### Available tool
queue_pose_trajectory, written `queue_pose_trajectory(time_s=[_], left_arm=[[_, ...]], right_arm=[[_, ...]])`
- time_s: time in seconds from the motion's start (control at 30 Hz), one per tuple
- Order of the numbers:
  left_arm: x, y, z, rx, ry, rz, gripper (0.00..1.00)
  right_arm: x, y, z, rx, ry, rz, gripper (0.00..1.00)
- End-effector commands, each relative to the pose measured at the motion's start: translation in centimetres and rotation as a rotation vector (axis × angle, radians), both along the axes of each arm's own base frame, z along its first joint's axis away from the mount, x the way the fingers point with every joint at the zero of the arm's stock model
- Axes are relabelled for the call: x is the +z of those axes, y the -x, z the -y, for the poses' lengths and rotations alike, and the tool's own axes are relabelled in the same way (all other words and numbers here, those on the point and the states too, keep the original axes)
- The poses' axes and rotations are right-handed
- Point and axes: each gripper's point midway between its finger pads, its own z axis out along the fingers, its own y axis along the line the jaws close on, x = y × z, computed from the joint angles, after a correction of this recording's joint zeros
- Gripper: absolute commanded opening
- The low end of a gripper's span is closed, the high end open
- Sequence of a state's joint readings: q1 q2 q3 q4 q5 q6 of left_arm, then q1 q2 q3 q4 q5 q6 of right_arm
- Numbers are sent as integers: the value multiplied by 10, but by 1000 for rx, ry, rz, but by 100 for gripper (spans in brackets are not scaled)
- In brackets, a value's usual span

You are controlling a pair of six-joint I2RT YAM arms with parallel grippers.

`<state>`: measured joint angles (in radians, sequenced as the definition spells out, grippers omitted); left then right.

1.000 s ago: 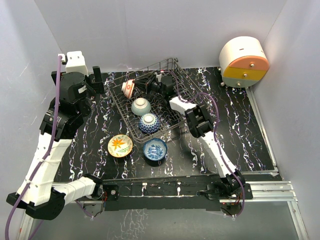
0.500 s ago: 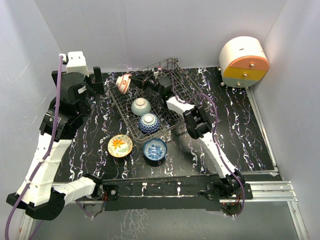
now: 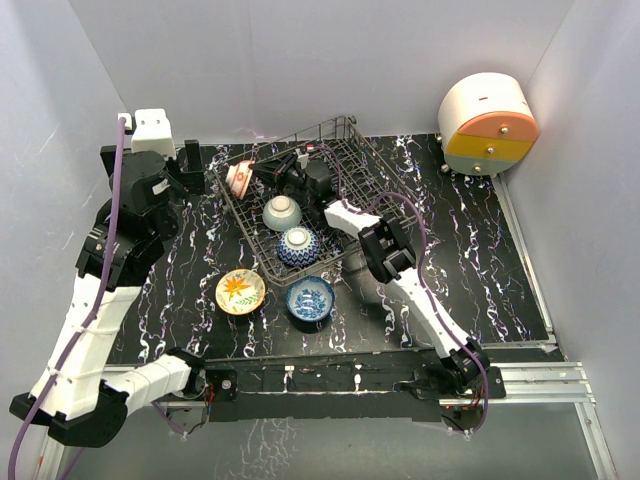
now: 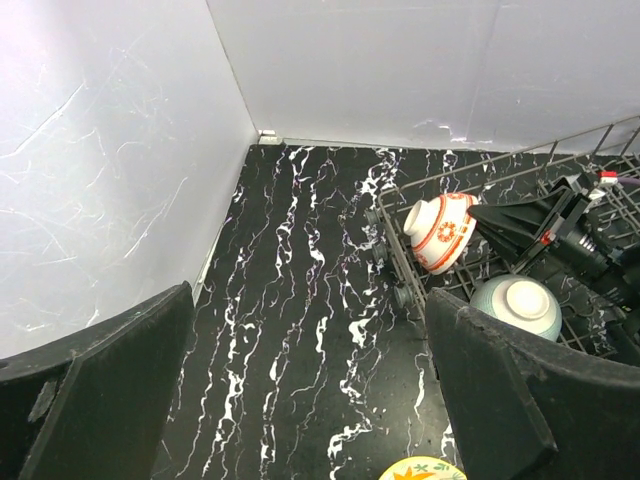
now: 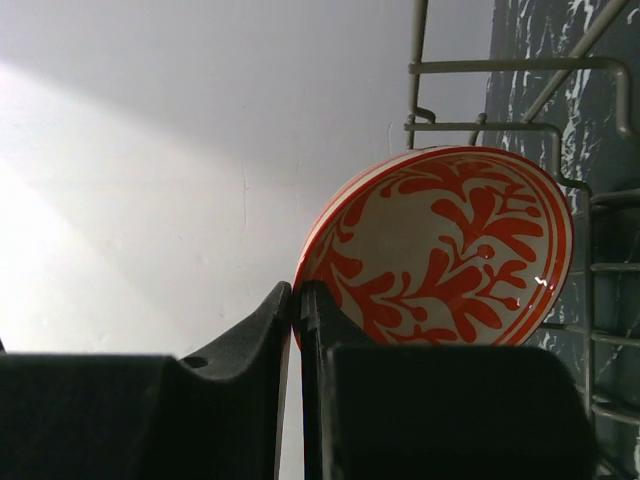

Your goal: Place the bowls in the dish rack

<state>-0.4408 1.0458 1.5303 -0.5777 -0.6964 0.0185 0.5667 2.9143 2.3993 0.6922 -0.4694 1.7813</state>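
The orange-red bowl [image 3: 238, 178] stands on edge at the far-left corner of the dish rack [image 3: 355, 165]. Its rim plane is near upright, with the patterned inside facing right and the foot facing left. The right claw [image 5: 297, 300] is clamped on the bowl's rim. The right arm extends diagonally across the rack. The left claw [image 4: 308, 295] is spread wide and empty above the table [image 4: 300, 250], left of the rack.

Even light is filling the top view, the white walls [image 3: 300, 60] glowing and only faint shadows lying on the counter [image 3: 480, 260]; in the right wrist view a brighter patch is washing the left, a glint is shining on the orange-red bowl [image 5: 450, 250], and the right gripper [image 5: 297, 300] is looming dark and soft-edged along the bottom.
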Motion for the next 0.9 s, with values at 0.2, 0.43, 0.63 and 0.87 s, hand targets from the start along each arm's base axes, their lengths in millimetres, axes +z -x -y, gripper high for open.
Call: queue_pose_trajectory(time_s=[0.2,0.43,0.63,0.87], left_arm=[[2,2,-4,-2,-45,9,97],[-2,2,-2,-19,-57,3,97],[-2,4,-2,-27,-64,0,97],[-2,8,-4,-30,-65,1,97]], right_arm=[[-16,-13,14,-37,42,24,9],[-31,-14,24,-45,118,11,13],[-32,-18,37,-65,163,24,16],[-31,-13,40,-46,209,36,20]])
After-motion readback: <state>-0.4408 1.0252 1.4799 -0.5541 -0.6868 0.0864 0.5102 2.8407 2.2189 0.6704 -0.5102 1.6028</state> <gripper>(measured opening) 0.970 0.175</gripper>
